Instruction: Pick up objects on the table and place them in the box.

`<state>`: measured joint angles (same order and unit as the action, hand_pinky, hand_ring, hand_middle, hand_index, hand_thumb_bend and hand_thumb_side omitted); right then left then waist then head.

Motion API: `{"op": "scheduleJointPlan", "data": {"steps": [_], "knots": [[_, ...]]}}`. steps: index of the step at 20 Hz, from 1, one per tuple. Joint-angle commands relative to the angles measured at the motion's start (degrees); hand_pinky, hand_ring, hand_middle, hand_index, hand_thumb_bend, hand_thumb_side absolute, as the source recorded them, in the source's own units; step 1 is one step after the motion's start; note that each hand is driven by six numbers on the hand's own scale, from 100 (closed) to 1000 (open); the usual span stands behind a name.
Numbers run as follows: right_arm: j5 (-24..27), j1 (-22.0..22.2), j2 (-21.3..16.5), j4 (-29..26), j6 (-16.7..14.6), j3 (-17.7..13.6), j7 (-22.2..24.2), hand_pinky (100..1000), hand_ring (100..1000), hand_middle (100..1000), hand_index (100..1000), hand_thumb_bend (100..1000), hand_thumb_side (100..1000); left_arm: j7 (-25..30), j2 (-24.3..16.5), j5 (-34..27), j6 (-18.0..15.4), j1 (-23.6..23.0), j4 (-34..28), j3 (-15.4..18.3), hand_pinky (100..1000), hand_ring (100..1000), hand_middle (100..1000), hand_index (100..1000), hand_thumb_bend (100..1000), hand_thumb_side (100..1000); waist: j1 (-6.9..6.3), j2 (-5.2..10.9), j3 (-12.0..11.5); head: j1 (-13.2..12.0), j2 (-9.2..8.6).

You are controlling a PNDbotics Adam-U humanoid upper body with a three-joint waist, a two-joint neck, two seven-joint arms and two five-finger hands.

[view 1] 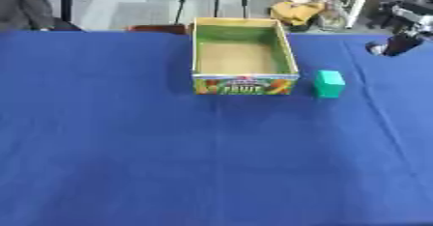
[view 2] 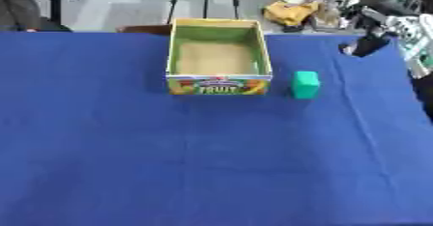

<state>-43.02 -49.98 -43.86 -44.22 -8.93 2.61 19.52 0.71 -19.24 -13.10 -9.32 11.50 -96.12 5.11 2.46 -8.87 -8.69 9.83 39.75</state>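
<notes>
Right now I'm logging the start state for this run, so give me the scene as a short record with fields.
table: blue cloth
box: open cardboard fruit box, nothing visible inside
object to pick: green block, on the cloth right of the box, apart from it
right hand: at the far right, above the cloth, fingers unclear
left hand: not visible

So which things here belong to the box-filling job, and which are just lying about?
Job:
- green block, on the cloth right of the box
- box, open, nothing visible inside
- right hand, upper right, above the cloth

Lying about:
- blue cloth
- yellow rag on the floor beyond the table
</notes>
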Motion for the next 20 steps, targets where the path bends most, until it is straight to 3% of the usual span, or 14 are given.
{"op": "scheduleJointPlan", "data": {"steps": [1, 9, 20], "knots": [[-2.36, -1.63, -0.94, 1.03, -0.2, -0.74, -0.25, 670, 785, 842, 915, 291, 100, 0.32, -1.54, 0.04, -0.11, 1.07, -1.03, -0.17, 660, 799, 716, 801, 598, 701, 0.05, 0.46, -0.48, 0.59, 0.25], [-5.59, -1.92, 0.23, 3.87, -0.05, -1.1, 0.15, 672, 793, 846, 914, 277, 100, 0.49, -1.33, -0.04, -0.04, 1.7, -1.17, -0.37, 660, 799, 716, 800, 600, 702, 0.14, -0.77, -2.24, 1.54, 0.24], [-6.96, -1.46, 1.17, 6.36, -0.11, -1.31, 0.42, 671, 796, 846, 913, 263, 100, 0.45, -0.96, -0.2, -0.06, 1.99, -1.29, -0.29, 660, 800, 715, 800, 602, 703, -0.36, -1.9, -2.75, 2.38, 0.8]]}}
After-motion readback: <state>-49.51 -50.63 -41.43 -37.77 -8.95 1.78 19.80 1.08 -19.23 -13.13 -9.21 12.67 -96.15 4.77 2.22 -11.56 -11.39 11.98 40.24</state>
